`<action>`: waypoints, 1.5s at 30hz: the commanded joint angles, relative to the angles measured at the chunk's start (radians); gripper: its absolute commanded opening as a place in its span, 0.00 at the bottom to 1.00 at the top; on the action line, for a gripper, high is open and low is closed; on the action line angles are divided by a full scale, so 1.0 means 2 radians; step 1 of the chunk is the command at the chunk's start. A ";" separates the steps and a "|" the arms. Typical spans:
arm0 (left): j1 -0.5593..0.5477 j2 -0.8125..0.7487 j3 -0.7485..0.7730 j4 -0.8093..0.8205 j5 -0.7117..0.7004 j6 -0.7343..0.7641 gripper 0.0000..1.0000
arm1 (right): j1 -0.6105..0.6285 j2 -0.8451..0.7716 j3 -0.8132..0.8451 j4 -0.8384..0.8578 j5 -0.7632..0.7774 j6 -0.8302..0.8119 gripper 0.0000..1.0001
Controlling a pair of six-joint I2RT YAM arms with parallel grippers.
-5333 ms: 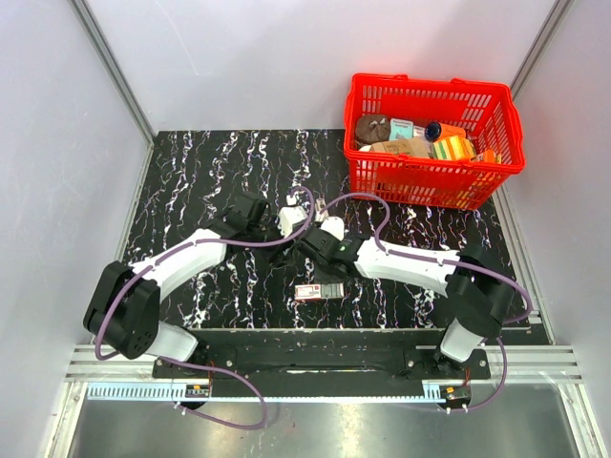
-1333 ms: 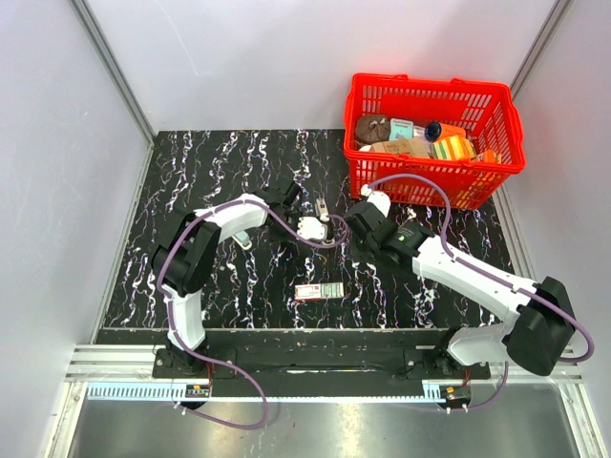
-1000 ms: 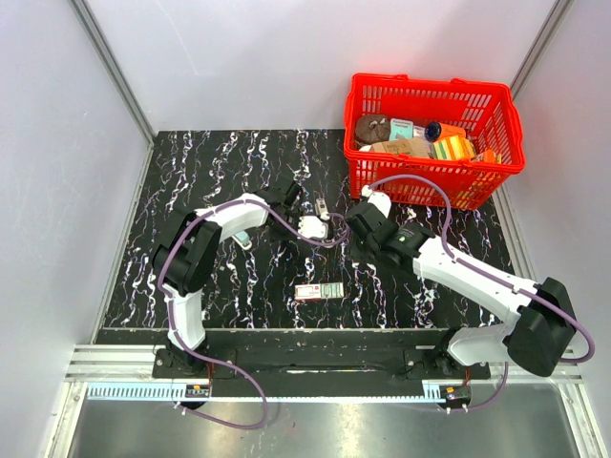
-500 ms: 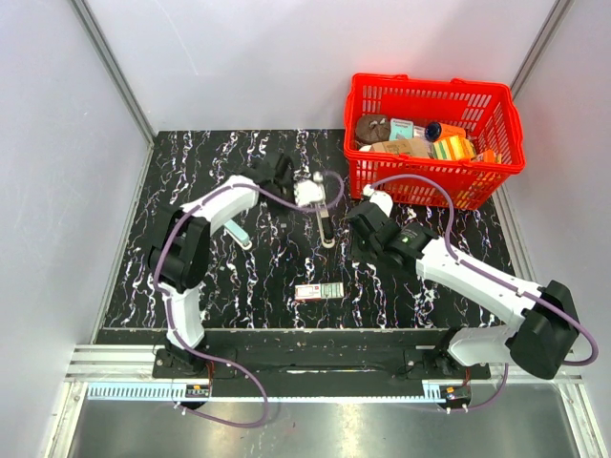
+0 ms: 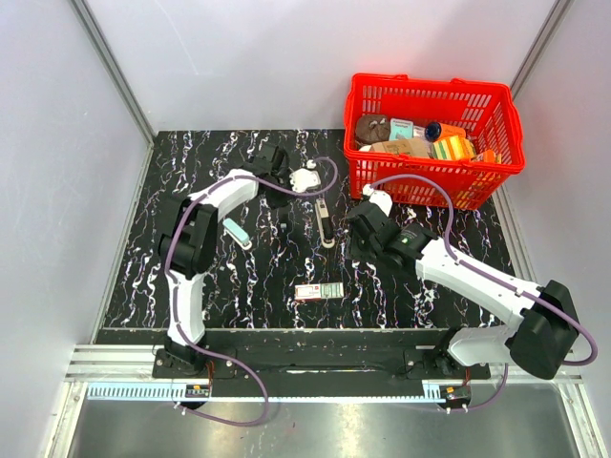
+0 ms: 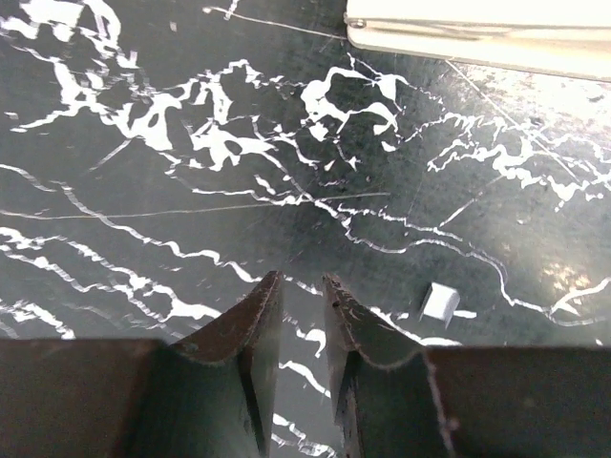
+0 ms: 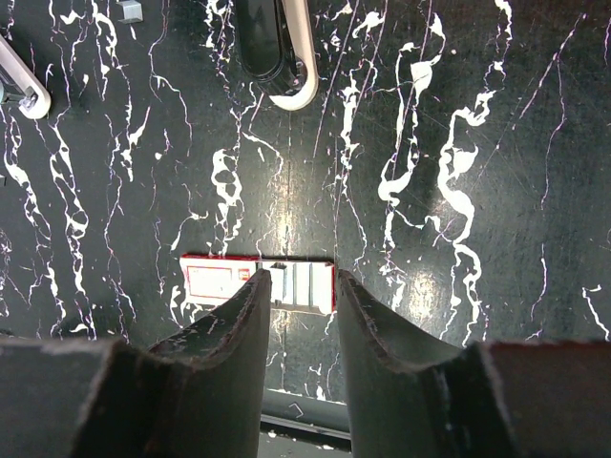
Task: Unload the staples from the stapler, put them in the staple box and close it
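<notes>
The stapler (image 5: pixel 326 221) lies flat on the black marble table, black with a pale rim, in the middle. Its near end shows at the top of the right wrist view (image 7: pixel 277 52). My left gripper (image 5: pixel 308 180) hovers just to the left of it, with nothing between the fingers (image 6: pixel 298 279) and a narrow gap between the jaws. A pale long bar (image 6: pixel 477 33) at the top of the left wrist view looks like the stapler's side. My right gripper (image 5: pixel 363 246) is open and empty (image 7: pixel 301 275), to the right of the stapler and above the table.
A flat red-and-white box (image 5: pixel 319 291) lies near the front, below my right fingers (image 7: pixel 258 283). A small pale block (image 6: pixel 440 301) sits on the table. A pale teal piece (image 5: pixel 239 234) lies at the left. A red basket (image 5: pixel 496 162) of goods stands at the back right.
My left gripper held the stapler a second ago. It has laid it on the table, let go and drawn back. The right arm has barely moved.
</notes>
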 commanded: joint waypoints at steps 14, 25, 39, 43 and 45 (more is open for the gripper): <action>-0.043 -0.030 -0.131 0.053 -0.035 -0.004 0.27 | -0.009 -0.019 -0.008 0.015 0.007 -0.011 0.40; -0.072 -0.089 -0.208 0.020 -0.035 -0.020 0.27 | -0.009 -0.032 -0.014 0.006 0.007 -0.005 0.40; -0.083 -0.130 -0.172 -0.010 -0.030 -0.017 0.30 | -0.009 -0.035 -0.018 0.004 0.010 -0.003 0.40; -0.073 -0.139 -0.155 -0.015 -0.032 -0.038 0.33 | -0.009 -0.041 -0.021 0.000 0.016 -0.004 0.40; -0.063 -0.141 -0.152 -0.012 -0.032 -0.066 0.35 | -0.009 -0.042 -0.024 0.000 0.016 -0.005 0.40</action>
